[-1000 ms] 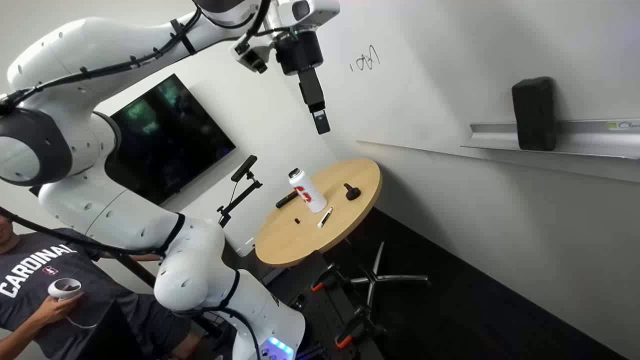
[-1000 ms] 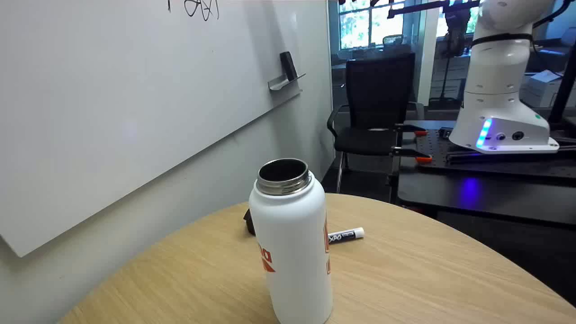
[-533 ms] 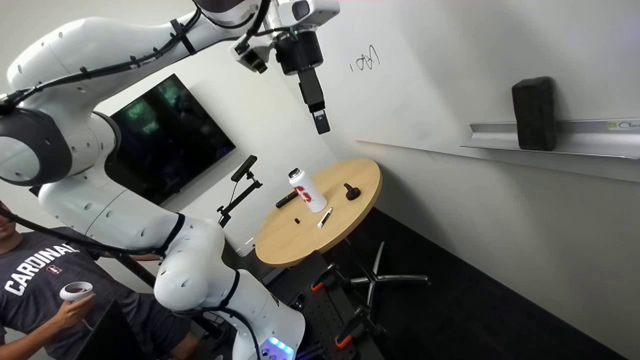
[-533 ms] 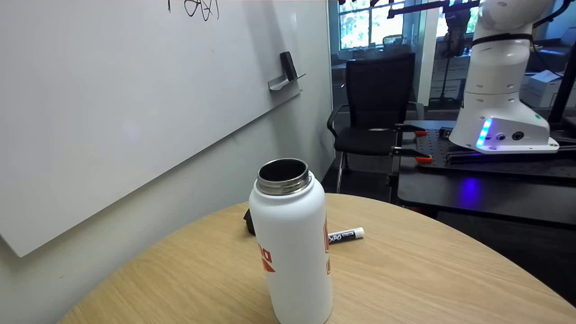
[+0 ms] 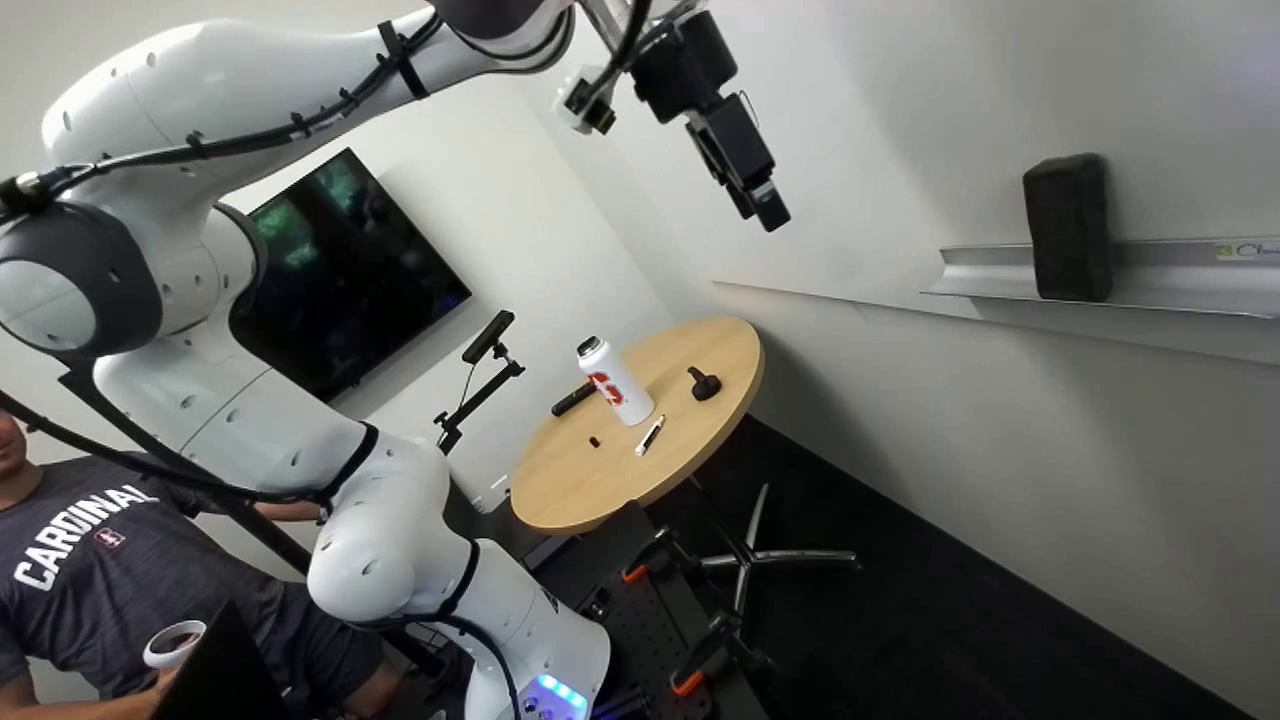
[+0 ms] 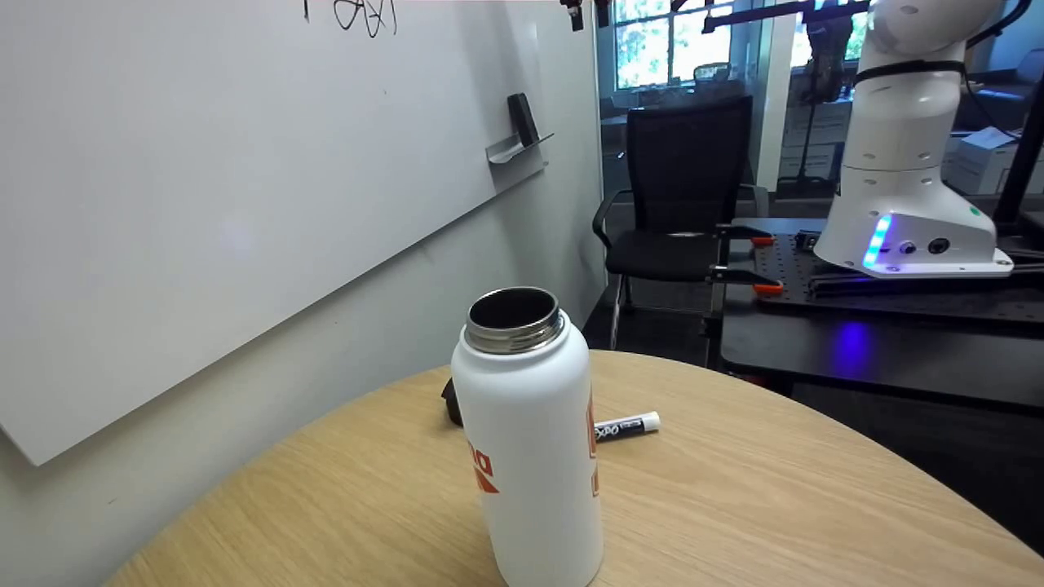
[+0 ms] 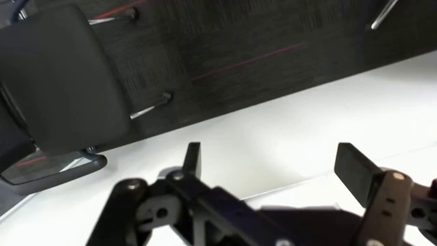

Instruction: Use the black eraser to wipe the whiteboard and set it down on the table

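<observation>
The black eraser [image 5: 1068, 228] stands upright on the grey ledge of the whiteboard [image 5: 890, 130]; it also shows in an exterior view [image 6: 523, 120]. Dark scribbles [image 6: 359, 15] are on the whiteboard [image 6: 245, 163]; in an exterior view the gripper mostly covers them. My gripper [image 5: 762, 212] is in the air left of the eraser, apart from it. Its fingertips [image 6: 589, 16] just show at the top edge in an exterior view. In the wrist view the gripper [image 7: 268, 153] is open and empty, and I cannot make out the eraser. The round tan table [image 5: 560, 490] also appears in an exterior view [image 6: 734, 489].
On the table are a white bottle [image 5: 620, 385], a marker [image 5: 650, 436], a black lid [image 5: 704, 384] and small dark items. A black chair [image 6: 689, 179] stands near the whiteboard and shows in the wrist view [image 7: 65, 82]. A person [image 5: 150, 560] sits behind the arm.
My gripper has moved right in an exterior view, nearer the eraser, and has tilted. Its fingertips have come into view at the top in an exterior view. The eraser has not moved.
</observation>
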You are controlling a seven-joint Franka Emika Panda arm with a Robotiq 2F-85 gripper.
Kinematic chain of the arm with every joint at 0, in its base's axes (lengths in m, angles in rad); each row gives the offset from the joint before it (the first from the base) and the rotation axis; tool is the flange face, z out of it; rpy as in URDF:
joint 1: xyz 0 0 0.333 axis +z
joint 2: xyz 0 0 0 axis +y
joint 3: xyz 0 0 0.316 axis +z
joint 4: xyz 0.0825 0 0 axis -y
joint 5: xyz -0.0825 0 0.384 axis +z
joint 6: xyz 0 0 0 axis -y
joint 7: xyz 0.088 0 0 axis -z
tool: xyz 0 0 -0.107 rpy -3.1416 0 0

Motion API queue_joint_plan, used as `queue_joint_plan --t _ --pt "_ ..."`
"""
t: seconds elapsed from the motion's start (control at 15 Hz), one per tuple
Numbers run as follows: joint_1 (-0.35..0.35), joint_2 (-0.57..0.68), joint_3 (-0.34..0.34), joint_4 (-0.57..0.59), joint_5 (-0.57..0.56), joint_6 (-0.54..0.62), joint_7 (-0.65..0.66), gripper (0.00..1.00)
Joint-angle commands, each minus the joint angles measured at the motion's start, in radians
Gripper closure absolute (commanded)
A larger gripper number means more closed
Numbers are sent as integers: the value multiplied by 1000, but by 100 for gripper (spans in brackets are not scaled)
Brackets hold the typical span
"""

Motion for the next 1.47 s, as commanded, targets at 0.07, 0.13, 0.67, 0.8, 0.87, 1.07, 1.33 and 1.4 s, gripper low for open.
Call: queue_joint_plan --t 0.07,0.13,0.67,0.8,0.87,1.07,1.33,1.4 --pt "-20 49 -14 3 47 80 -17 0" --pt "-25 68 -18 3 56 100 -17 0" --pt "-25 60 -14 -93 29 337 -28 0" --pt "-24 56 -19 -151 79 513 -79 0" --pt "-24 60 -21 -181 111 599 -96 0" --pt "-20 59 -26 -291 210 857 -190 0" --pt "16 82 -38 -424 505 1126 -524 0" --pt "16 91 -36 -440 527 1150 -557 0"
